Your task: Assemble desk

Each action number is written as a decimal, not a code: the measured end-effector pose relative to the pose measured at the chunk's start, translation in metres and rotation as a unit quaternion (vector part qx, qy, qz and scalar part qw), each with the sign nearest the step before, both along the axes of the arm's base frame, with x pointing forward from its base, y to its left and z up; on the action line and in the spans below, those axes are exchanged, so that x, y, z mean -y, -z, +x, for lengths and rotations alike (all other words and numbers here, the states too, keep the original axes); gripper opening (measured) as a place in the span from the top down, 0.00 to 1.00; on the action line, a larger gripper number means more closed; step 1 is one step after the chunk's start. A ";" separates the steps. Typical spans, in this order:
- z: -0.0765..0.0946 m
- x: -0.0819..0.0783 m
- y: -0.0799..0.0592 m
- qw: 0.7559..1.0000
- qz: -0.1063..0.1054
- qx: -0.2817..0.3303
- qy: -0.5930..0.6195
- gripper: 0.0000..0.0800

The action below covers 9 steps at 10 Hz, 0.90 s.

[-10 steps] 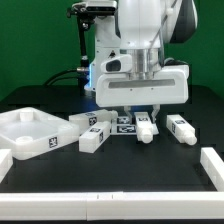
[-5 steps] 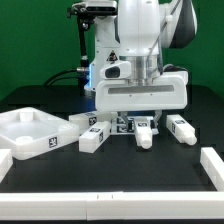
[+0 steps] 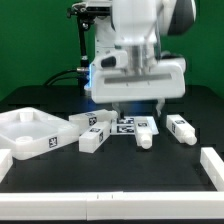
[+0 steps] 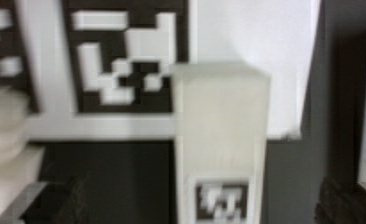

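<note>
The desk's rimmed white panel lies on the black table at the exterior view's left. Tagged white legs lie in a row to its right: two close together, one in the middle and one further right. My gripper hangs open and empty just above the middle leg, its fingers spread wide. In the wrist view that leg runs lengthwise between the blurred dark fingers, with its tag near them.
The marker board lies flat behind the legs and shows in the wrist view. White border bars line the table's front and the exterior view's right. The robot's base stands behind.
The gripper dipped slightly toward the middle leg, then rose a little. It opened wider. The middle leg now lies slightly nearer the front; the other legs and the panel have not moved.
</note>
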<state>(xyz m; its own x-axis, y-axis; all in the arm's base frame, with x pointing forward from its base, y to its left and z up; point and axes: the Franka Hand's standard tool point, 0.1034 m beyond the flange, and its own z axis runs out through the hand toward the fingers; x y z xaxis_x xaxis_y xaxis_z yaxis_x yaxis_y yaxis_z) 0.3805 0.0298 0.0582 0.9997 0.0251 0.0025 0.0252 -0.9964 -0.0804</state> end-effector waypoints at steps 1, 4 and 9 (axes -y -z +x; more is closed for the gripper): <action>0.009 0.007 -0.006 1.000 0.006 -0.005 0.012 0.19; 0.013 0.003 -0.002 1.000 0.011 -0.019 0.021 0.19; -0.012 0.079 -0.006 0.991 0.012 -0.016 -0.133 0.19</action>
<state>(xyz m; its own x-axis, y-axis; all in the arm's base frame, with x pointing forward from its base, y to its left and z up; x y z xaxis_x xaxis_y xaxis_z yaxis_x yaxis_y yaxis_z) 0.3686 -0.0487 0.0645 0.9572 0.2885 -0.0248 0.2842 -0.9525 -0.1096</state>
